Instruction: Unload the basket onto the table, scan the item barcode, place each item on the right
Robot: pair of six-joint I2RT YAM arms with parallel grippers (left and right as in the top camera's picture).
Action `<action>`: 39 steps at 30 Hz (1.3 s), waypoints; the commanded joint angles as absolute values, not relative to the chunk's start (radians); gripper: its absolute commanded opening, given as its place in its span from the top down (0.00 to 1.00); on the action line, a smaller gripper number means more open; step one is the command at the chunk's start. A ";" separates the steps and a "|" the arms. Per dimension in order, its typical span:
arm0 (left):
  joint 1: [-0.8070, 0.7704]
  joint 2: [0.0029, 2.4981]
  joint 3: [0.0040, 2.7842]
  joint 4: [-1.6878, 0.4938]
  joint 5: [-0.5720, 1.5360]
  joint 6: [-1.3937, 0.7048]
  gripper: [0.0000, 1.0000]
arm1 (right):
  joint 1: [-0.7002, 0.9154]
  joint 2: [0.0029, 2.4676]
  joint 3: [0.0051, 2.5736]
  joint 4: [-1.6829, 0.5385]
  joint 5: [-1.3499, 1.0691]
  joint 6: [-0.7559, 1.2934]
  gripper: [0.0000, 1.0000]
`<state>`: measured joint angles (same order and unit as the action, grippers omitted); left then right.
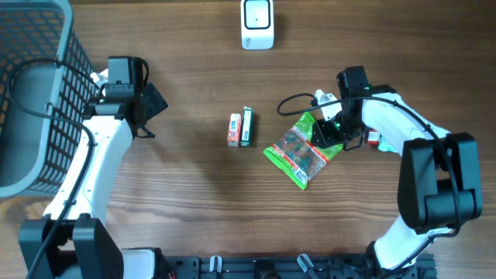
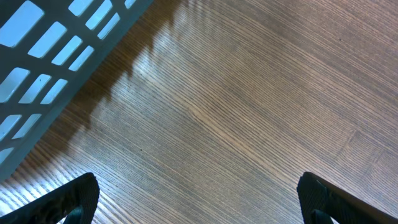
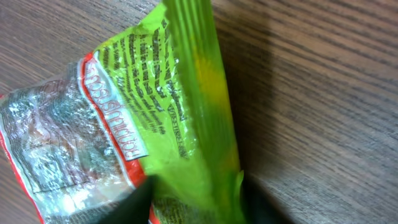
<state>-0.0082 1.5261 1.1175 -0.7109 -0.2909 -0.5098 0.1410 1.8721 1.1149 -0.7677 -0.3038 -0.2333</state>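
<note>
A green and red snack bag (image 1: 302,147) with a clear window lies right of the table's centre. My right gripper (image 1: 329,132) is at its upper right end. In the right wrist view the bag (image 3: 180,93) fills the frame, and the gripper (image 3: 196,199) is closing on its green folded edge between two dark fingers (image 3: 134,202). A white barcode scanner (image 1: 256,23) stands at the far middle edge. My left gripper (image 1: 151,105) hovers wide open over bare wood at the left; in its wrist view the gripper (image 2: 199,196) holds nothing.
Two small boxes, one orange (image 1: 234,129) and one dark green (image 1: 246,127), lie side by side in the middle. A grey mesh basket (image 1: 31,93) stands at the far left, its wall (image 2: 43,56) near the left gripper. A small red item (image 1: 374,139) lies beside the right arm.
</note>
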 commanded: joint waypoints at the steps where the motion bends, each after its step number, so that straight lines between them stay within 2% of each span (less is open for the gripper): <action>1: -0.004 1.531 1.118 -0.708 -0.304 -0.501 0.00 | 0.134 1.886 1.108 -0.789 -0.290 -0.236 0.73; 4: -0.004 1.531 1.118 -0.708 -0.304 -0.501 0.00 | 0.068 1.819 1.122 -0.798 -0.300 -0.222 0.89; 7: -0.004 1.531 1.118 -0.708 -0.304 -0.501 0.00 | -0.041 1.733 1.125 -0.759 -0.302 -0.115 0.92; 10: -0.004 1.531 1.118 -0.708 -0.304 -0.501 0.00 | -0.098 1.706 1.124 -0.751 -0.317 -0.071 0.87; 12: -0.004 1.531 1.118 -0.708 -0.304 -0.501 0.00 | -0.097 1.711 1.106 -0.751 -0.316 -0.070 0.80; 15: -0.004 1.531 1.118 -0.708 -0.304 -0.501 0.00 | -0.081 1.711 1.064 -0.713 -0.316 -0.072 0.76; 19: -0.004 1.531 1.118 -0.708 -0.304 -0.501 0.00 | -0.061 1.711 0.976 -0.606 -0.316 -0.070 0.54; 23: -0.004 1.531 1.118 -0.708 -0.304 -0.501 0.00 | -0.056 1.711 0.903 -0.485 -0.316 -0.051 0.43; 34: -0.004 1.531 1.118 -0.708 -0.304 -0.501 0.00 | 0.029 1.711 0.811 -0.374 -0.205 0.009 0.26; 36: -0.004 1.531 1.118 -0.708 -0.304 -0.501 0.00 | 0.029 1.711 0.810 -0.364 -0.234 0.010 0.26; 37: -0.004 1.531 1.118 -0.708 -0.304 -0.501 0.00 | 0.029 1.711 0.810 -0.358 -0.270 0.006 0.31; 39: -0.004 1.531 1.118 -0.708 -0.304 -0.501 0.00 | 0.029 1.711 0.810 -0.352 -0.336 0.003 0.32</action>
<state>-0.0082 1.5261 1.1175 -0.7109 -0.2913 -0.5098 0.0227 1.6939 0.8379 -0.3538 -0.2462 -0.0105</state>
